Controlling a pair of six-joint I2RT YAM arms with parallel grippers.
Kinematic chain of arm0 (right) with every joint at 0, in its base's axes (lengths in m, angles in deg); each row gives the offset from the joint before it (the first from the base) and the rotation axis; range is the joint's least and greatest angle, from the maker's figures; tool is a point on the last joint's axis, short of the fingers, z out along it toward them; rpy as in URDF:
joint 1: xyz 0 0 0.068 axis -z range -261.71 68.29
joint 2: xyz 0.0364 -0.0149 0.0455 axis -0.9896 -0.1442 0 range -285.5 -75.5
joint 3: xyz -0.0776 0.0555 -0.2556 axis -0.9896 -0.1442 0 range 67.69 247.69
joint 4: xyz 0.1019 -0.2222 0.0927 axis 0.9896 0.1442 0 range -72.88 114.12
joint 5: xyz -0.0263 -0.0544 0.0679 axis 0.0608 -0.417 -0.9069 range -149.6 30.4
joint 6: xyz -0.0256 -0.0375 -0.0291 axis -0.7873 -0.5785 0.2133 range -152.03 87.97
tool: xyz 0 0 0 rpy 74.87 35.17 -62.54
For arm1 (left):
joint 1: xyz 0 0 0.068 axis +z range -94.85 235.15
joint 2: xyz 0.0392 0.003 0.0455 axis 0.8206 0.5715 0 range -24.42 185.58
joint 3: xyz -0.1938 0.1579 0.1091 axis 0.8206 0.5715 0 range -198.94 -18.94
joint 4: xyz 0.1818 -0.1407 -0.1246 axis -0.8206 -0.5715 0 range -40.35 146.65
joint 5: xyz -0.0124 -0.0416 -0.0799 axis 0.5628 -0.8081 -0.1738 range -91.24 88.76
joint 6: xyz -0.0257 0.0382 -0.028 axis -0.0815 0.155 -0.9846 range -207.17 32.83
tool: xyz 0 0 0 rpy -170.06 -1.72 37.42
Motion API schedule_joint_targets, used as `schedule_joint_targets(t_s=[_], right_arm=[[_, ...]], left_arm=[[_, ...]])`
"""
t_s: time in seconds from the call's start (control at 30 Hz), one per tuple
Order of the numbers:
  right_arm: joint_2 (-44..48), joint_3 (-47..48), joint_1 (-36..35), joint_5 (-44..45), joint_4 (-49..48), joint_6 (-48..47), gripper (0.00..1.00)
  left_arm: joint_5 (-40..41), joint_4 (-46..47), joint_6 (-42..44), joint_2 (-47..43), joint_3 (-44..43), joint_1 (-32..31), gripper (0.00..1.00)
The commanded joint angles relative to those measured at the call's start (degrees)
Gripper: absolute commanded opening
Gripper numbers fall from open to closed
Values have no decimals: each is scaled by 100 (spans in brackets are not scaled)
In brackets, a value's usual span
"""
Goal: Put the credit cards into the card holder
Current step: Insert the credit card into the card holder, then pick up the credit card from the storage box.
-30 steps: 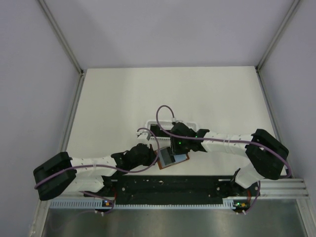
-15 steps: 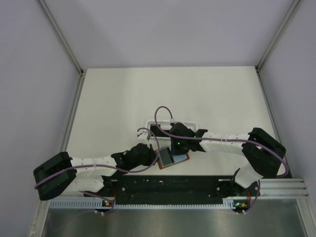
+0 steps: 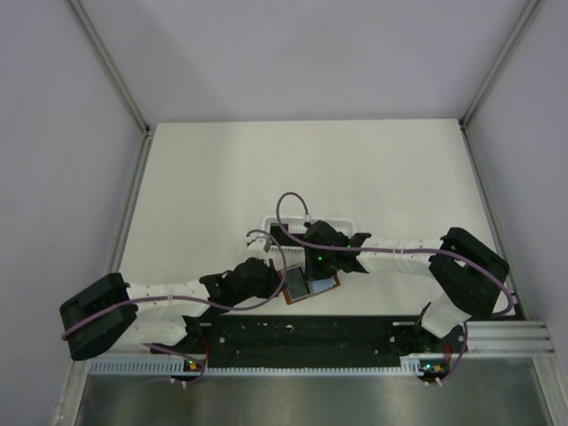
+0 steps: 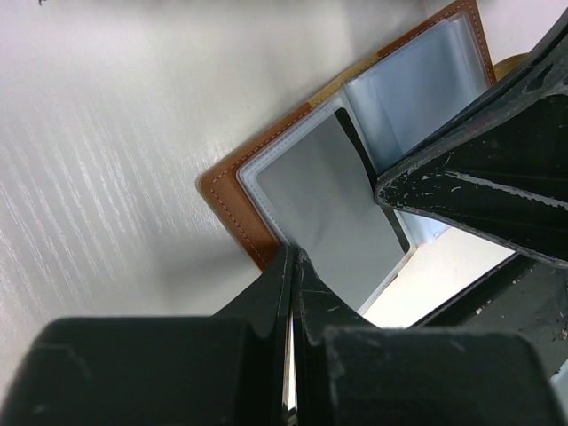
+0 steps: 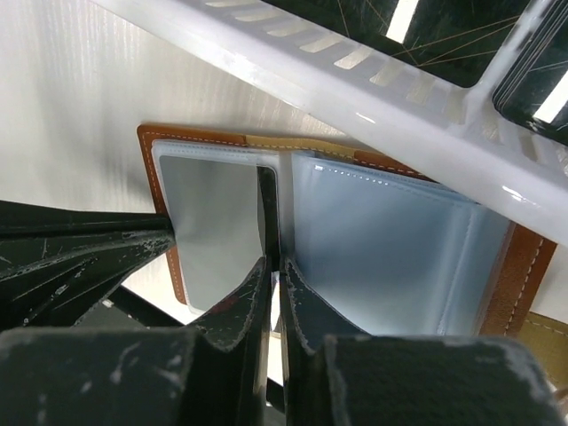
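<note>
Now the card holder (image 3: 306, 287) lies open on the table (image 3: 266, 169), at the 6 o'clock side, near the arm bases. It has kept the same place as one second ago. The white basket (image 3: 302, 226) stands just beside it, toward 12 o'clock.

One credit card (image 5: 268, 209) sits in the left pocket, grey behind the clear plastic, and a black strip of it is bare beside the fold.

The left gripper (image 4: 293, 257) is clenched, and its tips touch the holder's brown edge at 9 o'clock. This arm has not moved.

The right gripper (image 5: 277, 266) stands over the fold, about midway along the black strip. Its fingers are almost together, with only a thin slit between them. I cannot tell if they pinch the card. From above, the right forearm and elbow have shifted a little toward 9 o'clock since the earlier picture.

More black cards (image 5: 444, 27) show in the basket.
</note>
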Motion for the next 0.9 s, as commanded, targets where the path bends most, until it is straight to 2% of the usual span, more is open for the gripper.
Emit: schedule_joint_targets(t_s=[0.0, 0.1, 0.17, 0.37, 0.43, 0.53, 0.63, 0.67, 0.7, 0.77, 0.87], right_arm=[[402, 32, -83, -71, -378, -12, 11], [789, 163, -74, 430, 44, -223, 21], [1018, 207, -22, 782, 185, -355, 24], [1379, 269, 636, 617, 177, -724, 31], [1379, 356, 856, 520, 107, -926, 36], [1231, 655, 989, 301, 106, -1286, 37], [1028, 919, 989, 230, -42, -1472, 37], [949, 946, 980, 160, -165, -1516, 41], [844, 998, 989, 116, -270, -1516, 47], [616, 1068, 989, 19, -499, -1464, 52], [255, 1200, 998, -122, -771, -1341, 54]], left_arm=[[114, -405, -4, -16, 110, -35, 0], [237, -668, -39, -297, 66, -35, 0], [359, -870, -4, -516, -4, -35, 0], [1018, -1583, 338, -1237, -496, -17, 0], [1247, -1583, 514, -1413, -628, 0, 0], [1380, -1636, 795, -1581, -874, 123, 10], [1371, -1496, 1050, -1572, -1085, 482, 25], [1258, -1434, 1120, -1537, -1155, 675, 28], [1161, -1355, 1199, -1476, -1217, 921, 30], [872, -1302, 1270, -1318, -1296, 1430, 33], [572, -924, 1411, -993, -1384, 2055, 37]])
